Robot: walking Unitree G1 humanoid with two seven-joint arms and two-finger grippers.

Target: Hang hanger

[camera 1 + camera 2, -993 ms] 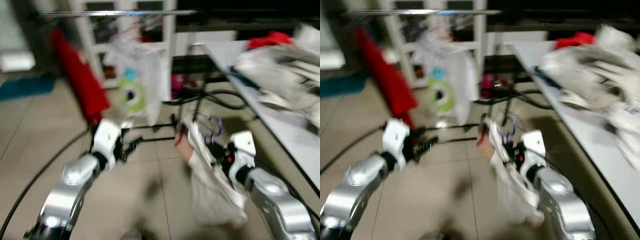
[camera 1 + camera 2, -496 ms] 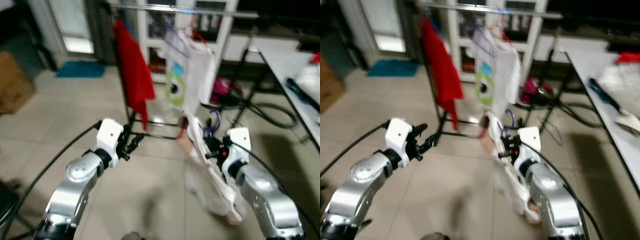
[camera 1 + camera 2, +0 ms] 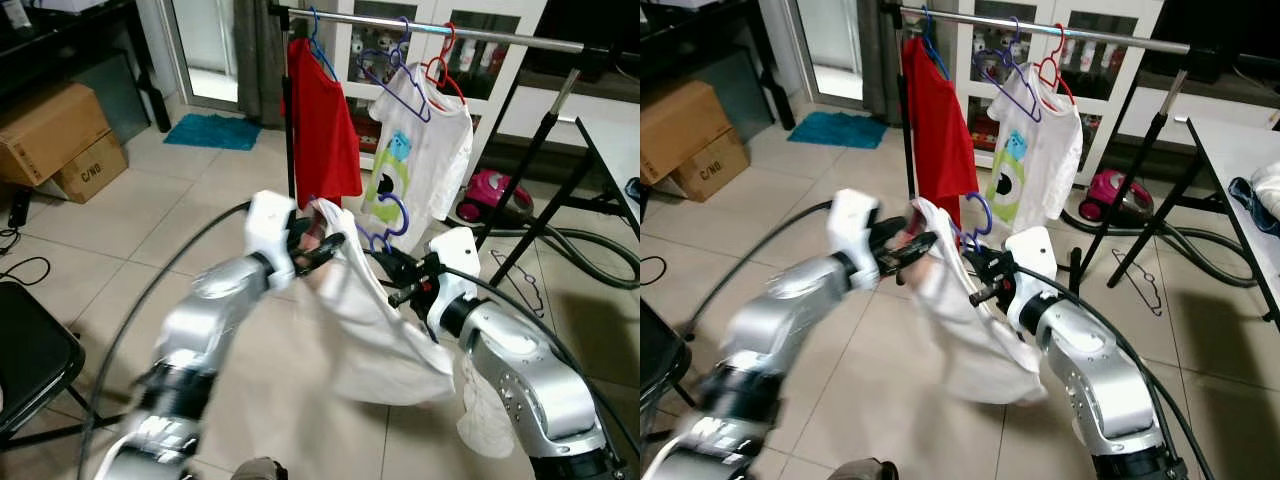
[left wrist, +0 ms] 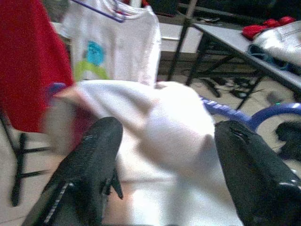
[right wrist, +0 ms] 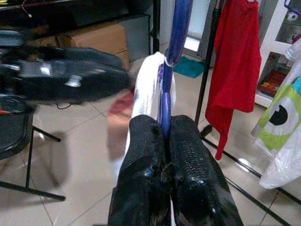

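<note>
A white garment point(image 3: 370, 320) hangs on a blue hanger point(image 3: 395, 215), and my right gripper point(image 3: 400, 275) is shut on that hanger's stem point(image 5: 171, 47) just below the hook. My left gripper point(image 3: 318, 240) is at the garment's upper left shoulder, its fingers point(image 4: 94, 155) spread open with white cloth point(image 4: 160, 122) between them. Ahead stands a clothes rack with a metal rail point(image 3: 450, 28). On the rail hang a red shirt point(image 3: 320, 140) and a white T-shirt with a green monster print point(image 3: 415, 150).
Spare purple point(image 3: 395, 70) and red point(image 3: 440, 65) hangers sit on the rail. Cardboard boxes point(image 3: 60, 130) and a black chair point(image 3: 25, 370) are at the left. A pink vacuum point(image 3: 490, 195), its hose and a loose hanger point(image 3: 520, 285) lie at the right, by a table edge point(image 3: 615, 140).
The camera has swung left. My left gripper has moved right onto the garment's shoulder. My right gripper has raised the hanger and garment.
</note>
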